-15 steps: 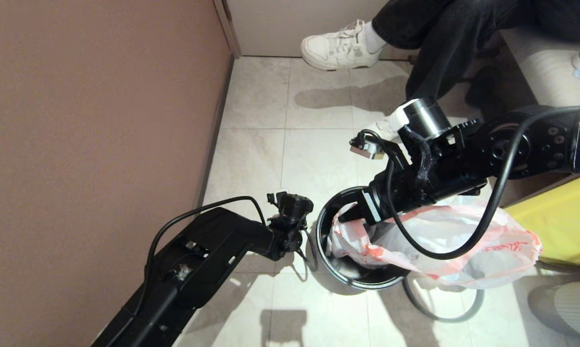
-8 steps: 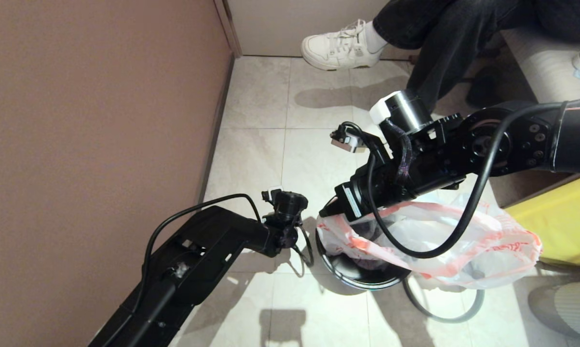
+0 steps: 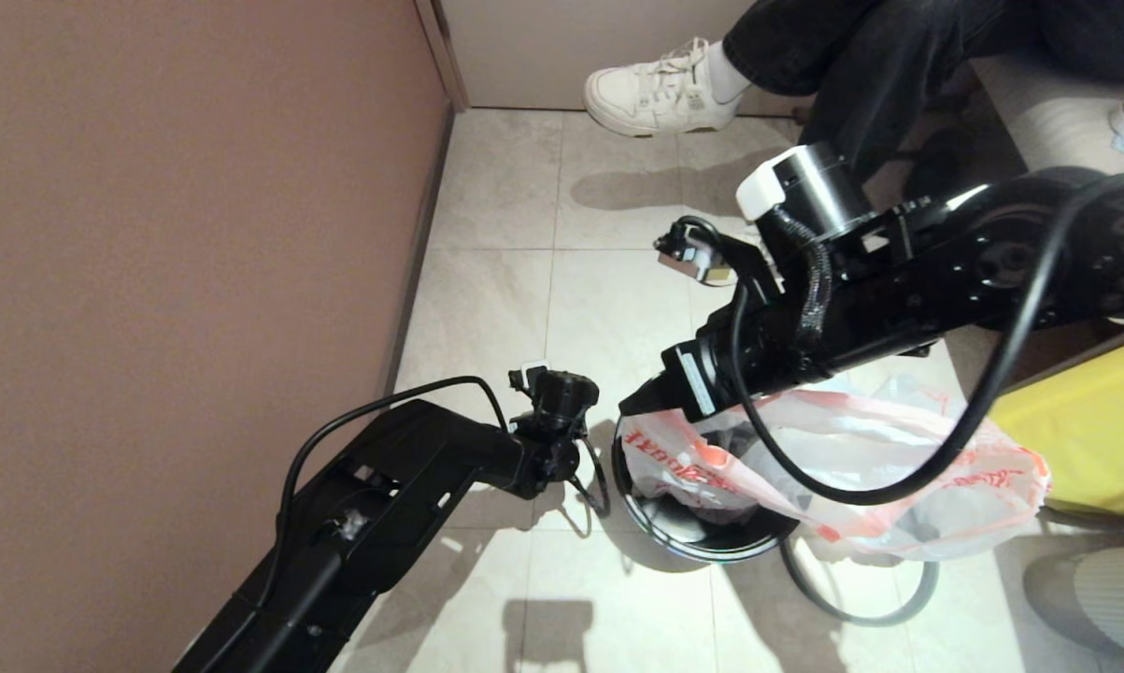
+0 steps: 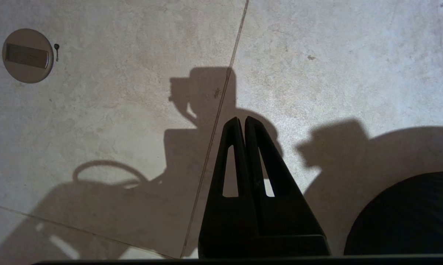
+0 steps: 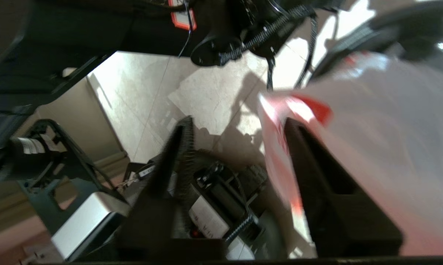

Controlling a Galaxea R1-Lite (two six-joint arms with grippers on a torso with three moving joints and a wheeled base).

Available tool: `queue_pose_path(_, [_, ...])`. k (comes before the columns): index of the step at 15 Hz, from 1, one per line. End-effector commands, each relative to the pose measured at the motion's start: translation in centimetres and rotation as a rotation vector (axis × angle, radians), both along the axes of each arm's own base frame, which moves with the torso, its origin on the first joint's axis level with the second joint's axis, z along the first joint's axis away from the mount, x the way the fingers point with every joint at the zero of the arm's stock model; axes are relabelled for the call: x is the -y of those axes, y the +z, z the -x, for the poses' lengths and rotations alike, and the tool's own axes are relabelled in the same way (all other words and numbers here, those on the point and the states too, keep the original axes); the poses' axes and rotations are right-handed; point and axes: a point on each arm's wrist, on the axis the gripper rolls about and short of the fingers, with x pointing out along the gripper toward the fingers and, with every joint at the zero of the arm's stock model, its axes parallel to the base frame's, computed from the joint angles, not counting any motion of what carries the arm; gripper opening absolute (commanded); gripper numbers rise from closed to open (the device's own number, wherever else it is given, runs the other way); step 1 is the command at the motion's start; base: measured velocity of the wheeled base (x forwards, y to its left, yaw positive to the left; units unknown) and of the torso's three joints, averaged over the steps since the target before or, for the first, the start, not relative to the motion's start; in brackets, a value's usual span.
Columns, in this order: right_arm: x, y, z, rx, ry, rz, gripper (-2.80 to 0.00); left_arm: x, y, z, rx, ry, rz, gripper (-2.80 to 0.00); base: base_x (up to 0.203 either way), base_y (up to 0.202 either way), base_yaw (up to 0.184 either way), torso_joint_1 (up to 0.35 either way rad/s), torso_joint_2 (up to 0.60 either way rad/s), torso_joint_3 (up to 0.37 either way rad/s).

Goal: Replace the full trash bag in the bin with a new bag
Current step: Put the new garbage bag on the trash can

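Nearest the robot, the left arm reaches low over the tiled floor (image 3: 487,308), and the left gripper (image 4: 242,123) hangs above a grout line with its two fingers pressed together and nothing between them. It sits just beside the bin (image 3: 702,537), where it was half a second ago. In the left wrist view the bin shows as a dark curve at the frame's edge.

The bin stands on the floor with the new bag (image 3: 898,467) draped over it: one end sags into the tub, while most of the film spills out over the rim on the robot's right side. A grey hoop (image 3: 860,612) lies on the tile just beyond the bin on that side, under the bag.

The right gripper (image 5: 239,125) is at the bin's far left rim with its jaws spread wide; one finger sits inside the bag's pink-red mouth edge. Compared with a second ago, that gripper has lifted out of the tub and the bag's edge has risen with it, now showing red print.

Farther off, a seated person's white shoe (image 3: 660,89) hangs above the floor.
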Motion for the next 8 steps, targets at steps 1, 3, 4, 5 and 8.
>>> queue_pose_path(1, [2.5, 3.3, 3.3, 0.038, -0.045, -0.033, 0.0, 0.0, 0.0, 0.0, 0.004, 0.004, 0.001, -2.8, 0.0, 0.0, 0.0, 0.0, 0.0, 0.0])
queue_pose_path(3, [5.1, 4.8, 6.6, -0.002, -0.115, 0.03, 0.0, 0.2, 0.1, 0.1, 0.005, 0.002, 0.002, -2.8, 0.0, 0.0, 0.0, 0.0, 0.0, 0.0])
queue_pose_path(4, [6.6, 5.5, 8.2, -0.012, -0.163, 0.07, 0.0, 0.4, 0.2, 0.4, 0.0, -0.004, -0.002, -2.8, 0.0, 0.0, 0.0, 0.0, 0.0, 0.0])
queue_pose_path(5, [7.9, 6.1, 9.7, -0.02, -0.208, 0.105, 0.0, 0.6, 0.6, 0.6, -0.003, -0.008, -0.005, -2.8, 0.0, 0.0, 0.0, 0.0, 0.0, 0.0])
queue_pose_path(8, [12.3, 6.4, 13.0, -0.074, -0.339, 0.174, -2.8, 0.5, 4.6, 1.7, -0.002, -0.008, -0.014, -2.8, 0.0, 0.0, 0.0, 0.0, 0.0, 0.0])
